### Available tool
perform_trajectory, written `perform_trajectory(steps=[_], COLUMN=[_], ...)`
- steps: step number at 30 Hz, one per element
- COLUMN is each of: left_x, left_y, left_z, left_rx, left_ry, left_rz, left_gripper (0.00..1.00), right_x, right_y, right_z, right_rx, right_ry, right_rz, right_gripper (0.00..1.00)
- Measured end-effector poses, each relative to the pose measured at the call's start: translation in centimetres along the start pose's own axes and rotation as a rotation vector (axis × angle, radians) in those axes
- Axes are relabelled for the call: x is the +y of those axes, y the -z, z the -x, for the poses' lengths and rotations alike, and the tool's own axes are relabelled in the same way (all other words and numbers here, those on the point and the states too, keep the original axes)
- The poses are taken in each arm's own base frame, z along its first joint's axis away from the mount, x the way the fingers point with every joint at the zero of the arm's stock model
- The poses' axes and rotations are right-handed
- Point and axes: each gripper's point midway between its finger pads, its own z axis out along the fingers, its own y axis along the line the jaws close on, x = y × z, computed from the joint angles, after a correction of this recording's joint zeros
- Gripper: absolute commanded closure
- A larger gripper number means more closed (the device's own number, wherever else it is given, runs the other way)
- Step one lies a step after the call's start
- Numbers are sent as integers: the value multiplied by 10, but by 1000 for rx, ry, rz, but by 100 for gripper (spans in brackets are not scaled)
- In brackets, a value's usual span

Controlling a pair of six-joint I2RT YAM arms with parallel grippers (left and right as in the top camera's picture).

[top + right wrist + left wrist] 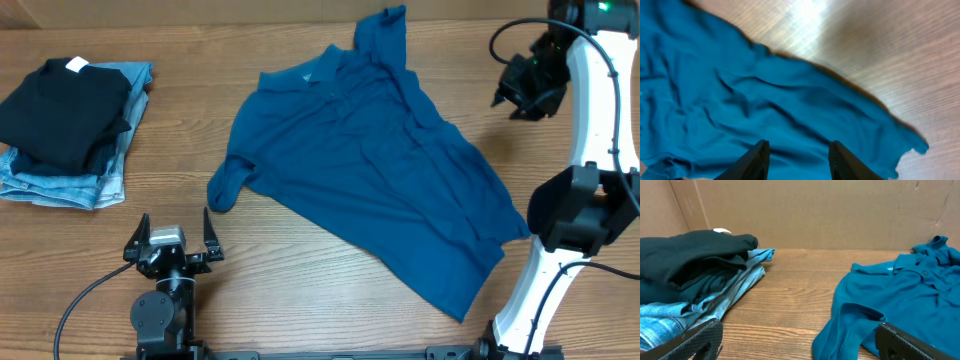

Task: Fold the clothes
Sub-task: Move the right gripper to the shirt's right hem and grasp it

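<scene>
Centrally placed shirt (pixel 370 150): teal-blue, lying open on the table (pixel 300 290), set diagonally, rumpled, not yet folded.
Collar (pixel 310 75): toward the far edge, near the midline; placket visible in the left wrist view.
Near sleeve (pixel 225 185): curled back on itself at the shirt's left edge, closest to the left gripper.
Far sleeve (pixel 385 30): bunched at the far edge of the table.
Hem (pixel 465 290): at the near right, beside the base of the right arm.
Right gripper (pixel 505 95): raised beyond the shirt's right edge, apart from the cloth; fingers parted by a moderate gap in the wrist view (pixel 799 152), holding nothing, creased fabric (pixel 740 100) and bare wood seen beneath.
Left gripper (pixel 174 226): raised at the near left, short of the shirt; fingers spread wide (pixel 800 342), holding nothing, curled sleeve just ahead and to the right (pixel 900 300).
Black garment (pixel 60 105): folded, white tag (pixel 76 66) at its far end, resting on top of the jeans.
Jeans (pixel 95 180): light-blue denim, folded, far left of the table, well apart from the shirt.
Backdrop: brown board wall (pixel 815 210) behind the table in the left wrist view.
</scene>
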Motion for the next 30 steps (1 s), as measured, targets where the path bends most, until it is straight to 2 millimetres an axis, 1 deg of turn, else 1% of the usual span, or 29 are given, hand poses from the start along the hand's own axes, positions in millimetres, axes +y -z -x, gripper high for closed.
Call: perform_trajectory(steps=[3,4,6,8,12,13,15,16,18,20,22,24,27,30], left_x=[0,0,0,0,0,0,0,0,0,0,0,0,0,0], left_y=[0,0,0,0,0,0,0,0,0,0,0,0,0,0], left_z=[0,0,0,0,0,0,0,0,0,0,0,0,0,0], left_rx=[-1,0,0,0,0,0,0,0,0,0,0,0,0,0], left_ry=[0,0,0,0,0,0,0,0,0,0,0,0,0,0], left_rz=[0,0,0,0,0,0,0,0,0,0,0,0,0,0], left_gripper=[0,0,0,0,0,0,0,0,0,0,0,0,0,0], right_x=[-29,-46,-64,-77,-92,-96,-104,-109,-119,-127,-136,-145,-153,-157], right_y=[-24,-33,-33,-19,36,44,48,44,23,3,-22,-42,-59,-72], right_z=[-12,-23,-35,-51,-81,-88,-99,-105,-111,-113,-115,-113,-111,-111], right_rx=[114,171,199,188,52,21,-5,7,53,77,93,85,68,59], right_ry=[-80,-117,-151,-172,-196,-201,-220,-234,-265,-285,-309,-332,-322,-298], right_rz=[-18,-37,-57,-64,-33,-25,-17,-20,-29,-32,-21,-5,14,27], right_gripper=[61,58,54,51,50,50,49,49,49,49,50,50,50,45])
